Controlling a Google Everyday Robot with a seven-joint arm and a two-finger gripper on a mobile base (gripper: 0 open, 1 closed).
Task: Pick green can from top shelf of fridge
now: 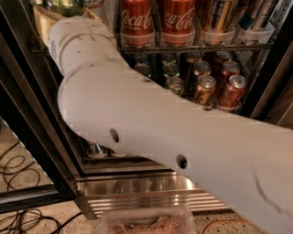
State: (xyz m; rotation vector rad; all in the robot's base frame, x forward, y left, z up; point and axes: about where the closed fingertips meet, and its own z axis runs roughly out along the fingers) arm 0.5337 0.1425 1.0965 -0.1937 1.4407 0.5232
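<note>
My white arm fills most of the view and reaches up to the left end of the top shelf of the fridge. A sliver of a pale-green can shows at the top edge, just above my wrist. My gripper is at the top left, closed around that can, mostly hidden behind the wrist. The top shelf is a wire rack with clear bins.
Two tall red Coca-Cola cans and other tall cans stand in the bins to the right. Short cans fill the rack below. The black door frame is at left; cables lie on the floor.
</note>
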